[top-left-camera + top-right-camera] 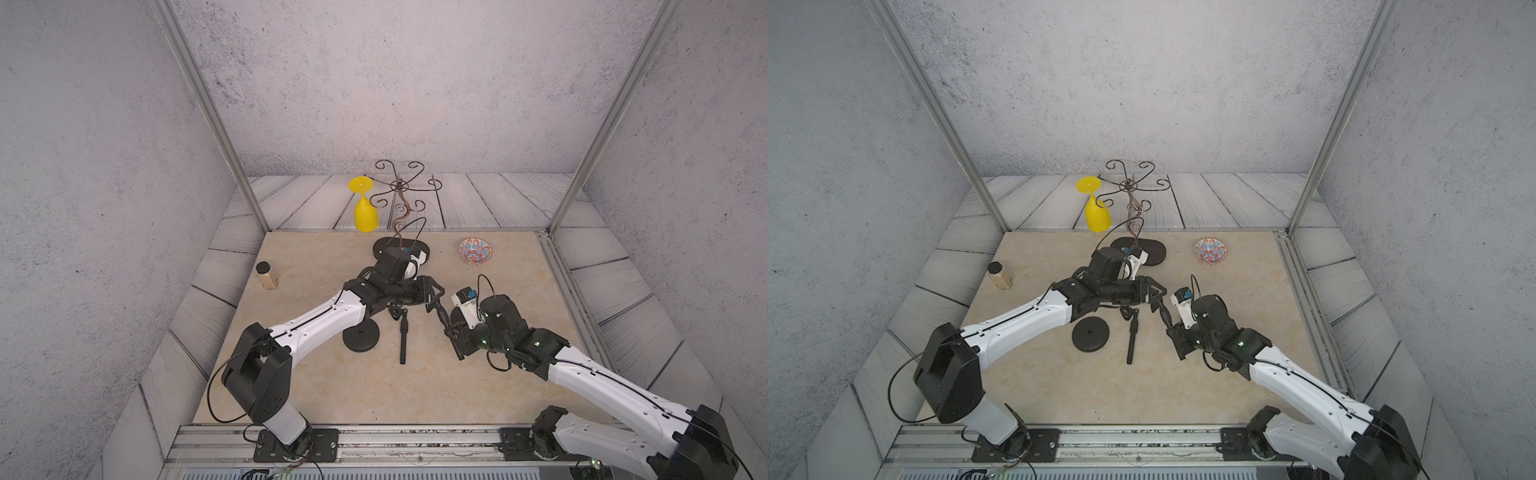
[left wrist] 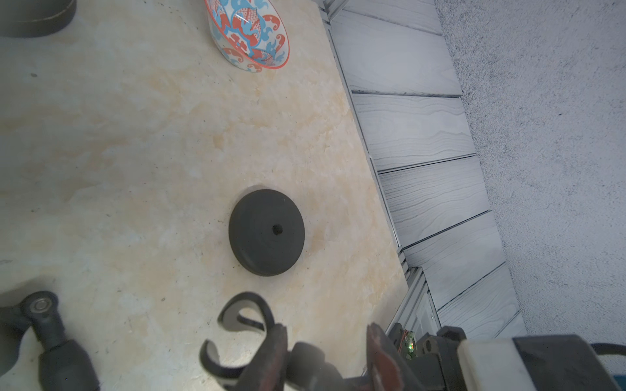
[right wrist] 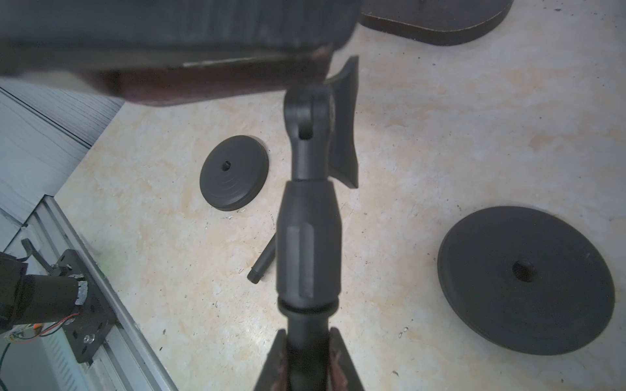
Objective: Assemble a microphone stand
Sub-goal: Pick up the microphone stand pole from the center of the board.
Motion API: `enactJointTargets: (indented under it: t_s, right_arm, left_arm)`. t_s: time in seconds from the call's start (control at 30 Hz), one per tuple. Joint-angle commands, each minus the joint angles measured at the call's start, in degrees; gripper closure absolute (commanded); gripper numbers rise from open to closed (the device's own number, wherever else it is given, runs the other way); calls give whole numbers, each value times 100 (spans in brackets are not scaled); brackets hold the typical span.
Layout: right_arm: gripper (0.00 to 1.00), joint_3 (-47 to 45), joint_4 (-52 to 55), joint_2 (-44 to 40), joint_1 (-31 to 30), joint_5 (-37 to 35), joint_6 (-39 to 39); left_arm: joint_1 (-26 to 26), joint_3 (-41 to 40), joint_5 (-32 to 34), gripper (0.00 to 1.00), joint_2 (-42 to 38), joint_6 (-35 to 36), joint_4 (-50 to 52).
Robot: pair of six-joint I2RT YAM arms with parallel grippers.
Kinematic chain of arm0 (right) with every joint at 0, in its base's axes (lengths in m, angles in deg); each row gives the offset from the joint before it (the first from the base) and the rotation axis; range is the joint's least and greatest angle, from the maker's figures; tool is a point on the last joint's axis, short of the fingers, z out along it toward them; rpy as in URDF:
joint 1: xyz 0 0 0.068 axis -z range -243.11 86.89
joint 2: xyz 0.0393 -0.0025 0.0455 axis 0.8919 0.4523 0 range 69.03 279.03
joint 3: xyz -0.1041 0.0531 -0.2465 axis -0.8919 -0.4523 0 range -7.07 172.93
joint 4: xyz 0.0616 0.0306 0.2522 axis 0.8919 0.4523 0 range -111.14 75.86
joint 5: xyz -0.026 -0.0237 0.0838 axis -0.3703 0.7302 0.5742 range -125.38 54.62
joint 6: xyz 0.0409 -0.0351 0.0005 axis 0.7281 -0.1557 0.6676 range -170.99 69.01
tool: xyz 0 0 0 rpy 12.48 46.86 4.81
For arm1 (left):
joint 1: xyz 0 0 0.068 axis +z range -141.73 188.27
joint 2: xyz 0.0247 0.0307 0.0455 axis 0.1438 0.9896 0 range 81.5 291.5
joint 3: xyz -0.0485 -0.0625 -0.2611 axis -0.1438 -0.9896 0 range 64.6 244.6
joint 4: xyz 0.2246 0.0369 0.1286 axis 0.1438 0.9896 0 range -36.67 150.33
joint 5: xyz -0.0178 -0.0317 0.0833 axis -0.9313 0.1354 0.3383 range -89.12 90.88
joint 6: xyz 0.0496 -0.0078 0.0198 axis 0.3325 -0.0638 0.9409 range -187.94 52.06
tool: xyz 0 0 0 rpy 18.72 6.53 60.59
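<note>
My right gripper [image 3: 306,359] is shut on the lower shaft of a black stand pole [image 3: 308,237], which rises slanted off the table [image 1: 441,318]. A mic clip [image 3: 347,135] sits on the pole's swivel top. My left gripper [image 2: 327,355] straddles that top. Its jaws stand partly closed, with one finger [image 2: 271,355] against the knob and a gap at the other, so it is open. A second pole [image 1: 403,338] lies flat on the table. One round black base [image 1: 361,334] lies beside it. Another base [image 2: 266,232] lies under my right arm.
A wire mug tree [image 1: 399,195] with a yellow glass [image 1: 365,208] hung on it stands at the back on a dark oval foot [image 1: 382,247]. A patterned bowl [image 1: 476,251] sits back right and a small jar [image 1: 266,276] at the left edge.
</note>
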Motion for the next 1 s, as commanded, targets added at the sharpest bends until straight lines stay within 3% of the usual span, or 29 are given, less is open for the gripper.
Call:
enactJointTargets:
  t_s: [0.0,0.37,0.53,0.97]
  right_arm:
    - [89,71,49,-108,-22,-120,-50]
    - [89,5,-63,-277,-25,246,-142]
    - [89,-114,-187,-387,-20,530,-138]
    - [89,-270,-258,-654,-22,63,-9]
  left_arm:
    - [-29,194,37,57,-196,282,489]
    - [-56,282,-103,57,8,157,446]
    - [-72,523,-247,63,213,202,445]
    - [-284,651,-436,75,308,723,973]
